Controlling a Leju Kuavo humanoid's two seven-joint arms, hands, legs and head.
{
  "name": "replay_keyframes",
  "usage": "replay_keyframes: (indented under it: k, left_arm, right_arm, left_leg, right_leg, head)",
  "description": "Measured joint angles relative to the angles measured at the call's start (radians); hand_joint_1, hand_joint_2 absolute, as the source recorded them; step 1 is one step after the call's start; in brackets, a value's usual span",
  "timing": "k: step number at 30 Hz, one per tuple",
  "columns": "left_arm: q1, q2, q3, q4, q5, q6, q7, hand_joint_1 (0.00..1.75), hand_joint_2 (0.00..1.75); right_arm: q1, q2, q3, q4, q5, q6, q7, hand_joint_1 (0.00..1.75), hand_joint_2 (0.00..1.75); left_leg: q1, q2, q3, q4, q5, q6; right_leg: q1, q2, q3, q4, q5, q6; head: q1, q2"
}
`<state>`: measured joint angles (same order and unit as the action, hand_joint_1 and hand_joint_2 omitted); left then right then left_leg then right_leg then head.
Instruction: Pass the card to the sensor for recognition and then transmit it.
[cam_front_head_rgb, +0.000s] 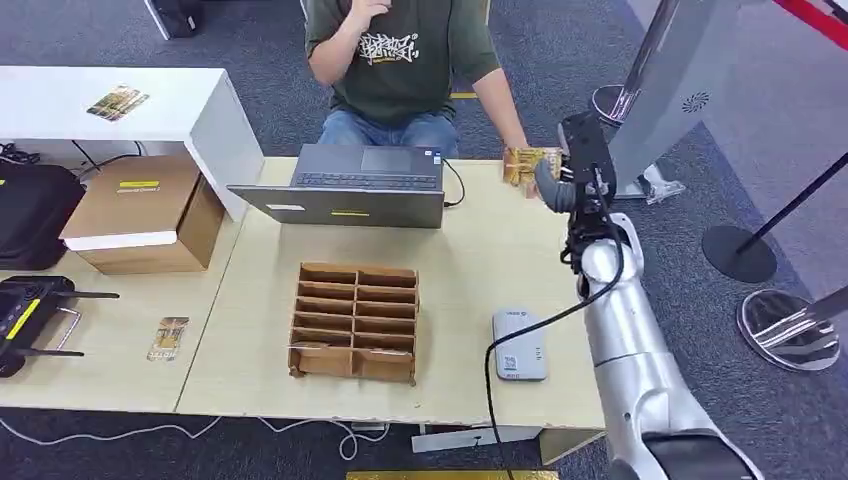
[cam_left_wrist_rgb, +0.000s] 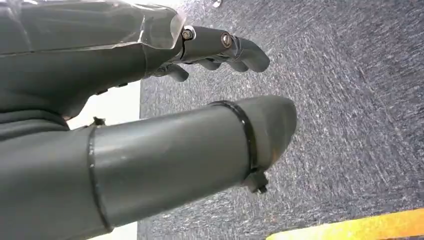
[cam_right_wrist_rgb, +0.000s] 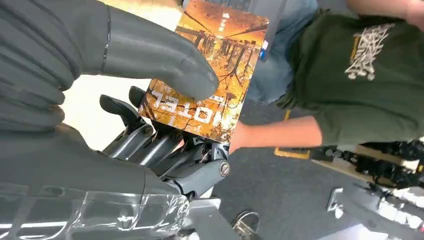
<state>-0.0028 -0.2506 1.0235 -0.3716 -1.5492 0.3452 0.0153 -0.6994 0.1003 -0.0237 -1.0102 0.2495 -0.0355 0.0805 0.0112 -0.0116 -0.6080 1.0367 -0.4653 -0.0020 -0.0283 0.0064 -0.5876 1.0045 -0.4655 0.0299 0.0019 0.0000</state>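
Right hand at table's 1 o'clock gripped orange printed hotel card between thumb and fingers; person's hand touched card. Left hand released, empty, over grey carpet.

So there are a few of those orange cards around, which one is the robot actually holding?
The card at the table's far right corner, gripped by the right hand near the seated person. Another card lies flat on the left table, and more on the white counter.

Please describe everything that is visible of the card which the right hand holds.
The card is a thin, glossy rectangle printed with an orange and dark picture and the word HOTEL. The right hand pinches it, thumb on the printed face and fingers behind. It is held above the table's far right corner, and a person's hand is at it.
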Motion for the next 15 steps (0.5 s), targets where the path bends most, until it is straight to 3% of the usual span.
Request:
replay_keyframes:
  k: [15]
  left_arm:
    - [0.006,-0.022,0.019,-0.032,0.000,-0.019,-0.003,0.00,0.00]
  right_arm:
    - [0.204,-0.031,-0.096,-0.115,-0.011,-0.040,-0.063,1.75,1.75]
  left_leg:
    - [0.000,0.000,0.000,0.000,0.000,0.000]
  right_leg:
    - [0.000,0.000,0.000,0.000,0.000,0.000]
  head:
    - [0.000,0.000]
